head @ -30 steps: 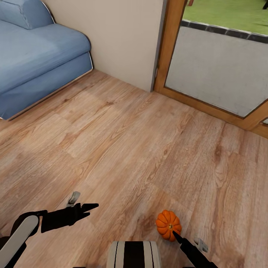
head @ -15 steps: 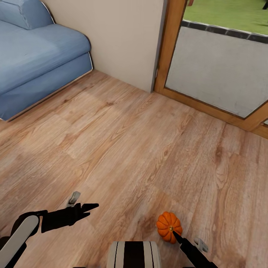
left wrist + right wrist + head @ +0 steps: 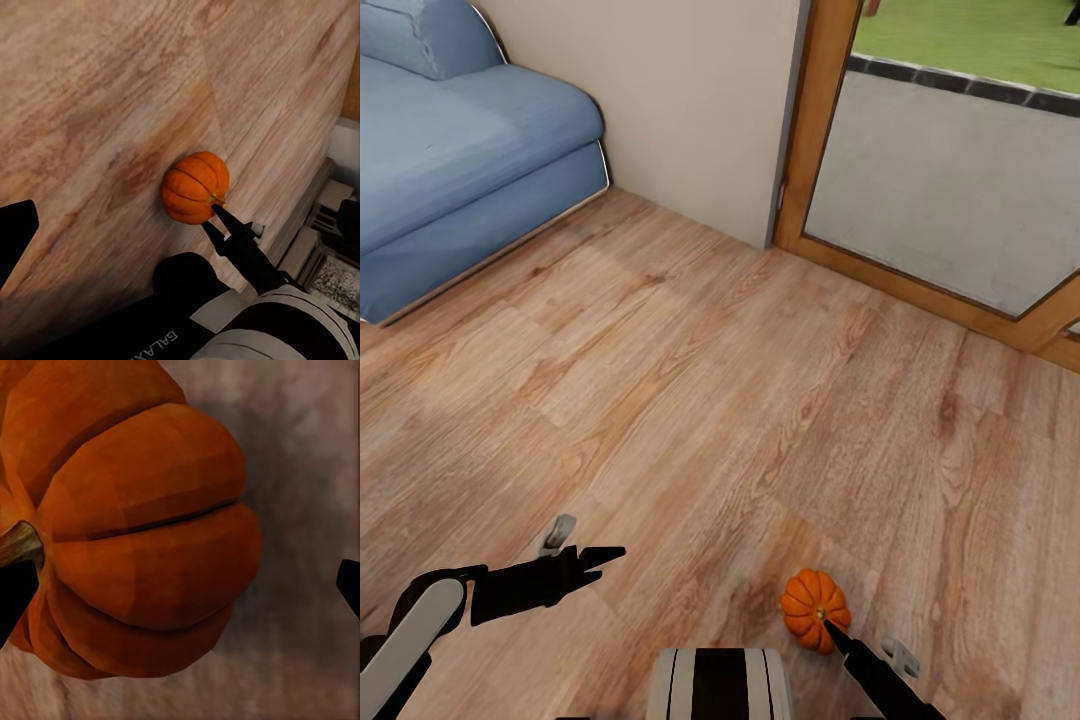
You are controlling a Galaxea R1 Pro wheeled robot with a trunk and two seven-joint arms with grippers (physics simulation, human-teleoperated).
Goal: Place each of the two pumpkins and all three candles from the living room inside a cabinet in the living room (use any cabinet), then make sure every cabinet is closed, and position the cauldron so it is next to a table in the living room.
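One pumpkin (image 3: 814,609) on wood floor (image 3: 710,400); right tool (image 3: 838,635) spread wide, left tool (image 3: 600,555) unclear

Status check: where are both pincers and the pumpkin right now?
Right pincer open at pumpkin, one fingertip by its stem. Left pincer over bare floor. Nothing between.

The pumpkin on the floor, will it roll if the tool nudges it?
Probably: the pumpkin is round and lies loose on the smooth wood floor. Its ribs and flattened shape may stop it soon. The right tool has one finger at the stem side, so an off-centre push could spin it.
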